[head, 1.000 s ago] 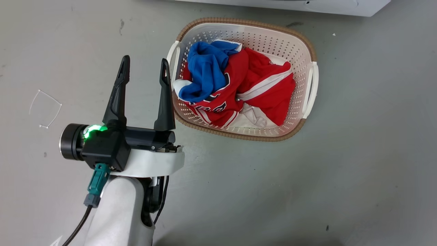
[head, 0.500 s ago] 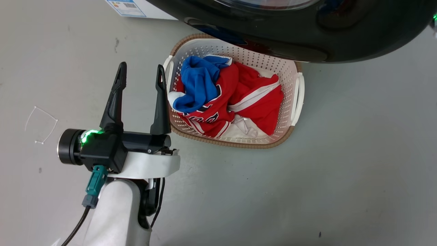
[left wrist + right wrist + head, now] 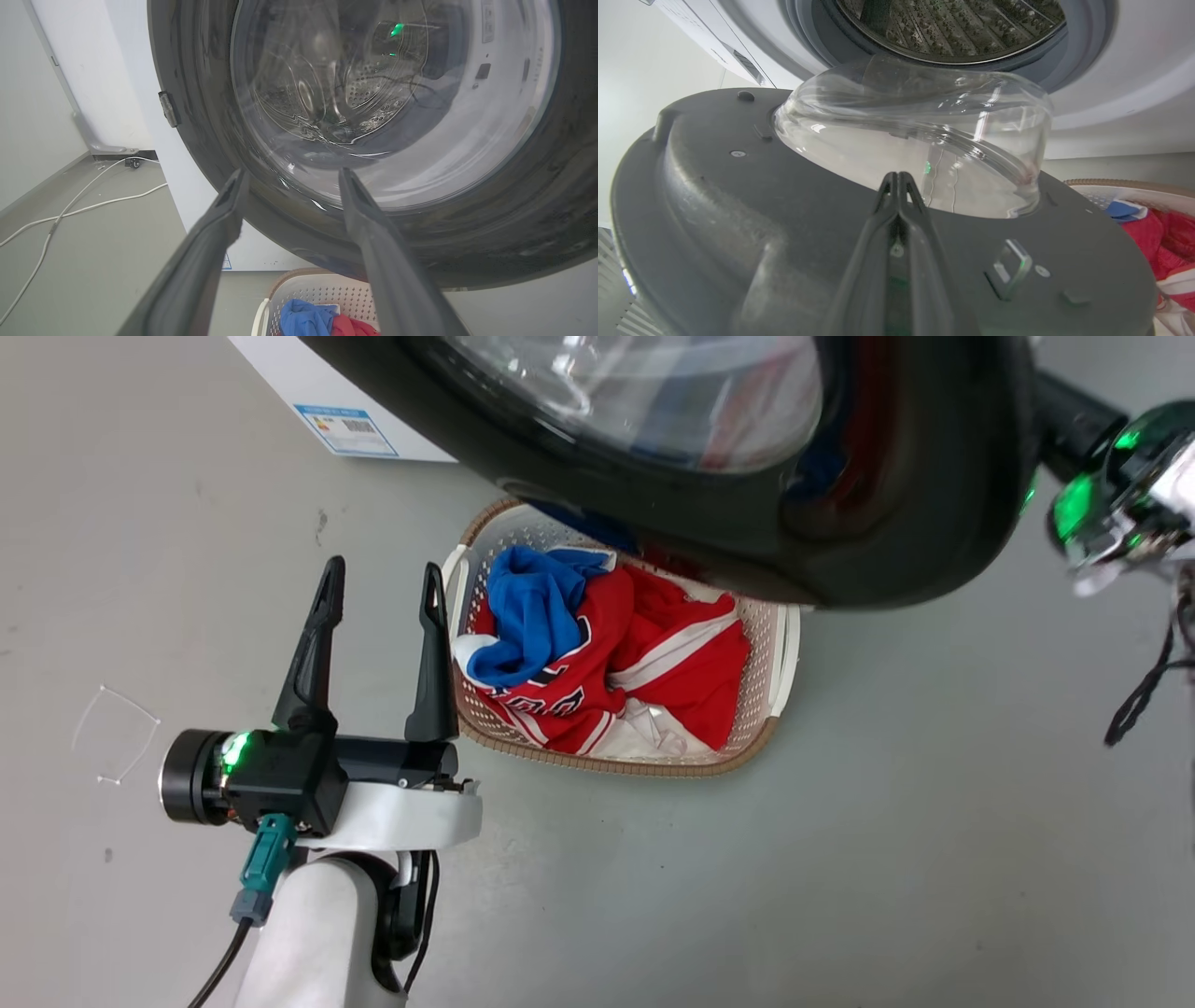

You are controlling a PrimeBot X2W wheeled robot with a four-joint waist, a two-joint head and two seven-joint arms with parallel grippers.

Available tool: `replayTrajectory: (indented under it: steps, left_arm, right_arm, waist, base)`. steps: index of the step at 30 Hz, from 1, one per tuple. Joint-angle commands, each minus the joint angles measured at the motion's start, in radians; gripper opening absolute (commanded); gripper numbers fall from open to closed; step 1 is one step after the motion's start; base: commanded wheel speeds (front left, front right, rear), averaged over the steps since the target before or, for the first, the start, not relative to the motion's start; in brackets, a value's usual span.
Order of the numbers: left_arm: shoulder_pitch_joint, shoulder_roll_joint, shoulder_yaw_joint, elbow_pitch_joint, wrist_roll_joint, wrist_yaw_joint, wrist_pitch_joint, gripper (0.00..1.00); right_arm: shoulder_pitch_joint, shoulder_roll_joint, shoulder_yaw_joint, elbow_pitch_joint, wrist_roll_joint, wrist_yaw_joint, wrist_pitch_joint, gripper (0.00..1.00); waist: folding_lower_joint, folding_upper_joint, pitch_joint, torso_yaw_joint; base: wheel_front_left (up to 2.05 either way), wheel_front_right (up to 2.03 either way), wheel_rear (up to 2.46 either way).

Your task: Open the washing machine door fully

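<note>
Door (image 3: pixel 896 523) is partly open, swung out from the washer (image 3: pixel 308 383) over the basket (image 3: pixel 789 644) on the floor, with the remaining swing not yet done; my right claw (image 3: pixel 899 177) is clenched at its inner face, contact unclear, my left claw (image 3: pixel 384 567) is spread and empty, and the door's upper edge is cut off.

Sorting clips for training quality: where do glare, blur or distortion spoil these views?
Head view: the washing machine door reflects red and blue laundry. Left wrist view: wide-angle bows its rim. Right wrist view: right tool blurs near the lens.
</note>
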Motion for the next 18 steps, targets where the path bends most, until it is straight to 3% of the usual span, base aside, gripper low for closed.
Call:
replayTrajectory:
  steps: [1,18]
  left_arm:
    - [0.010,-0.001,0.000,0.003,0.007,-0.003,-0.003,1.00]
    - [0.079,-0.001,-0.014,0.026,0.004,0.003,-0.003,1.00]
  right_arm:
    - [0.036,0.017,0.013,-0.018,0.011,0.003,0.015,0.00]
    - [0.296,0.122,0.134,-0.151,0.038,0.002,0.089,0.00]
  waist:
    - [0.0000,-0.0001,-0.019,-0.001]
    - [0.0000,-0.0001,-0.135,0.010]
  base:
    - [0.00,0.00,0.00]
    - [0.00,0.00,0.00]
